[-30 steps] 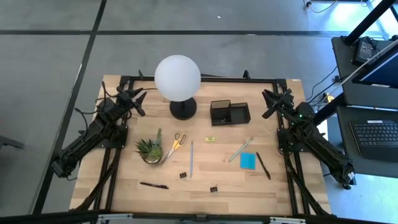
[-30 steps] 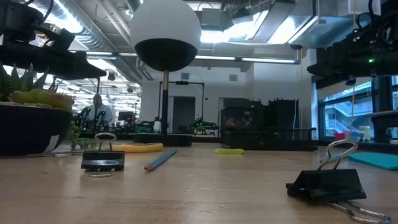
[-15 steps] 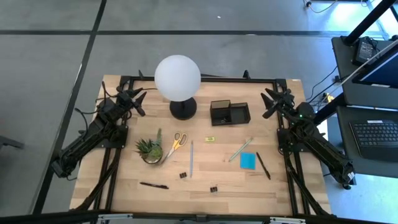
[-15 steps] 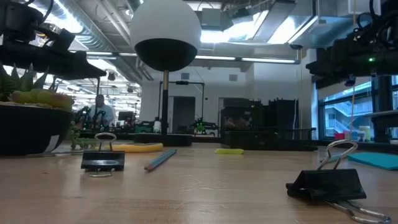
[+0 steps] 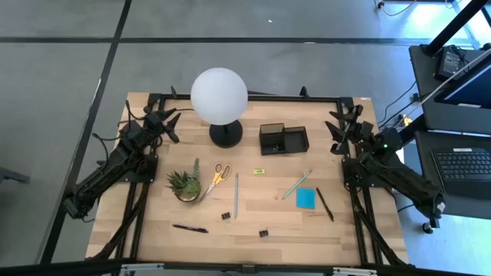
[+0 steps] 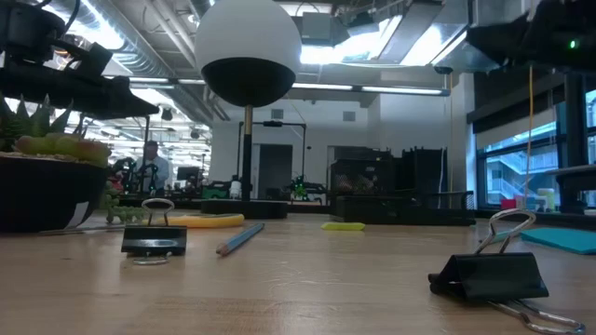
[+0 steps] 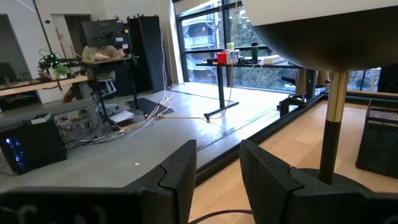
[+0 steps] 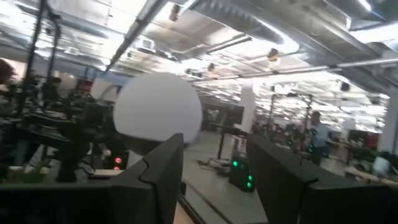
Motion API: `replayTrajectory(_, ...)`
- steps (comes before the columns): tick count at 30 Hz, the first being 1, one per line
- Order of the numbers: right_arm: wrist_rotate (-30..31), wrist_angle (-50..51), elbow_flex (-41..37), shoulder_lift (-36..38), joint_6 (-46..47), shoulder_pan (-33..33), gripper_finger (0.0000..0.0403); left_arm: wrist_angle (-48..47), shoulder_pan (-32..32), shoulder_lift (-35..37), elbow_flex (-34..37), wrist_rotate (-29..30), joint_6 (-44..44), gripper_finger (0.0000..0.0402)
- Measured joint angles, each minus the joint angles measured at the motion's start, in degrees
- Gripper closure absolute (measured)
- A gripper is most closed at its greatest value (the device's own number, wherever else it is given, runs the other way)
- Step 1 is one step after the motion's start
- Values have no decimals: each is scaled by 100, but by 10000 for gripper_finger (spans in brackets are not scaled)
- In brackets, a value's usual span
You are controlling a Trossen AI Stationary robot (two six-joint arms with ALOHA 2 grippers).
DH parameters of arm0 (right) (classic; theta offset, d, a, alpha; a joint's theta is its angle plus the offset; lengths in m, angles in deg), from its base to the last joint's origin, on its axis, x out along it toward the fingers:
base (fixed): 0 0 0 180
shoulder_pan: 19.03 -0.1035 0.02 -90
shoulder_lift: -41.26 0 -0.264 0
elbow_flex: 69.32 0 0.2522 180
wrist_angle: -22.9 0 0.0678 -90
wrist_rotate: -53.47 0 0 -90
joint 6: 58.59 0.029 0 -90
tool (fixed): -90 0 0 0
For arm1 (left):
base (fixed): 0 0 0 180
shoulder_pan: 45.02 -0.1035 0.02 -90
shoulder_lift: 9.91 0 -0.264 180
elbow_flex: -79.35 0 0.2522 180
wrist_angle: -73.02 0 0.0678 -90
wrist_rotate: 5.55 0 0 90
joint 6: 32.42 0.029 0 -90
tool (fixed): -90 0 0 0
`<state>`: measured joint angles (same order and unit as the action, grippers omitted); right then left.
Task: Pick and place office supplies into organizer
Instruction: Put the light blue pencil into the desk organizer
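The black organizer (image 5: 283, 139) stands at the table's far middle, beside the lamp. The supplies lie flat on the wood in front of it: yellow-handled scissors (image 5: 217, 175), blue pencil (image 5: 236, 195), small yellow piece (image 5: 259, 171), pale pen (image 5: 296, 184), blue sticky-note pad (image 5: 306, 198), two black pens (image 5: 325, 205) (image 5: 189, 228), and two binder clips (image 5: 225, 216) (image 5: 263, 231). My left gripper (image 5: 173, 126) hovers open at the far left, left of the lamp base. My right gripper (image 5: 337, 129) is open and raised at the far right, right of the organizer.
A white globe lamp (image 5: 219, 94) on a round black base (image 5: 225, 134) stands left of the organizer. A small green potted plant (image 5: 185, 184) sits next to the scissors. A person shows far off in the room (image 6: 149, 167). Bare wood lies along the near edge.
My right gripper has risen and drawn back a little toward the table's right edge. In the low view its arm has climbed to the top of the picture. The left arm and all the supplies have kept still.
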<state>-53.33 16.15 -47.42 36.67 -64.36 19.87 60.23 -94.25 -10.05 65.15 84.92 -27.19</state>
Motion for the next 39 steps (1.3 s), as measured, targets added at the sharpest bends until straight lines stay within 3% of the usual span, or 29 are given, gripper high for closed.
replayTrajectory(8,9,1287,1537,-1435,-801,-531,224,7,0,0,0,0,2,282)
replayTrajectory(16,17,3183,2952,-3130,-819,-888,236,8,0,0,1,0,2,285)
replayTrajectory(25,17,4956,4263,-4246,-986,-1536,238,-1,0,0,0,0,2,285)
replayTrajectory(33,71,5655,4763,-4918,-988,-2255,238,-4,0,0,0,0,2,288)
replayTrajectory(39,812,6272,4883,-5427,-987,-2714,238,-7,0,0,0,5,63,288)
